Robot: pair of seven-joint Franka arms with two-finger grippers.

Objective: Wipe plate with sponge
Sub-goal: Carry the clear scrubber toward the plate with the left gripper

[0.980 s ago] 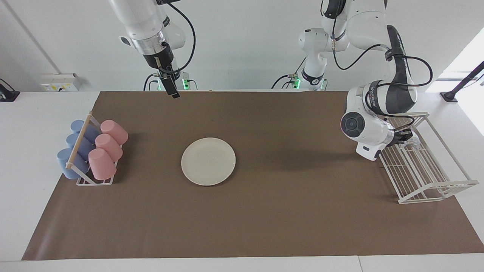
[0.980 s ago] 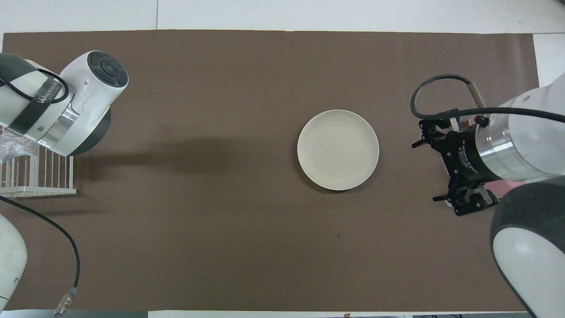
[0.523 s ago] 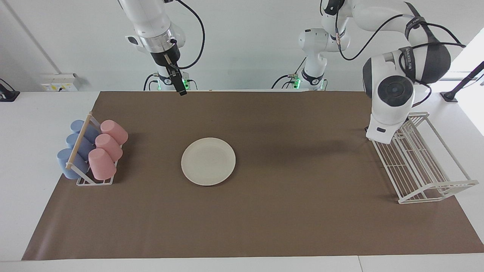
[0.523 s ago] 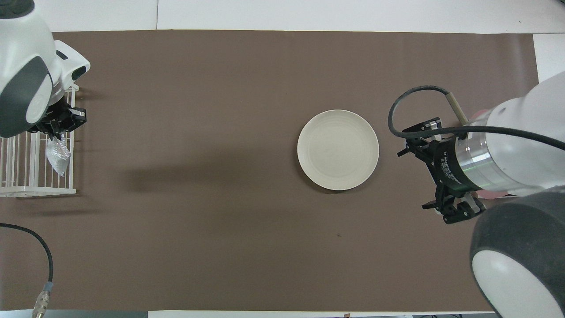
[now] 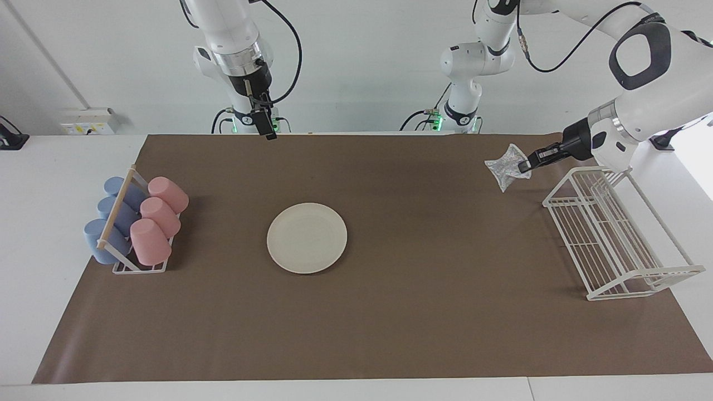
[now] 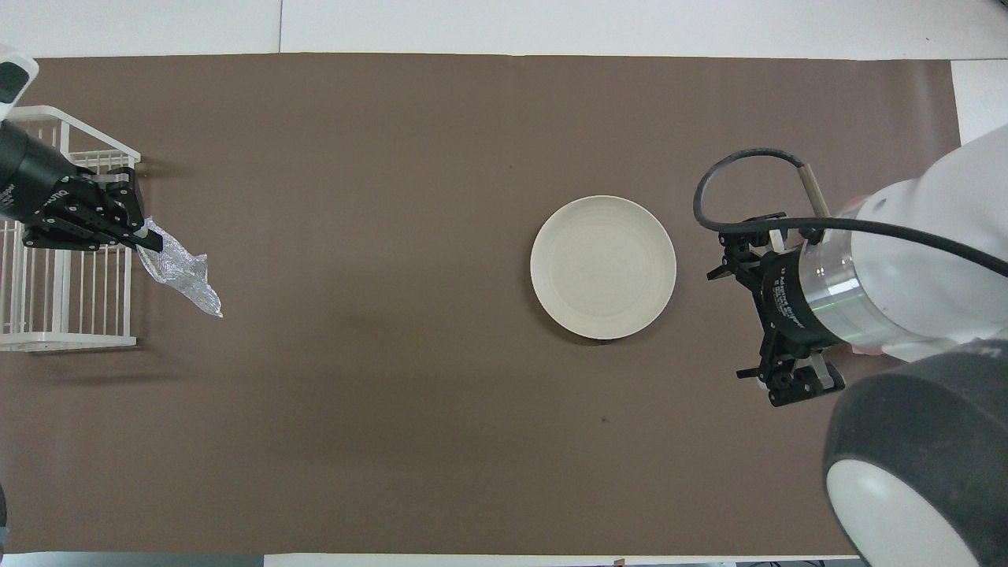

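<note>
Left claw [image 5: 525,165] is clamped on the sponge [image 5: 504,167], raised over the brown mat [image 5: 423,312] beside the white wire rack [image 5: 618,239] at the tabletop's left-arm end. Plate [image 5: 307,238] lies mid-mat. Right claw [image 5: 271,135] hangs apart, over the mat near the plate.

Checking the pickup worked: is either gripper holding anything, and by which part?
The left gripper is shut on the sponge, pinching one edge so the wad hangs over the mat. The right gripper holds nothing.
</note>
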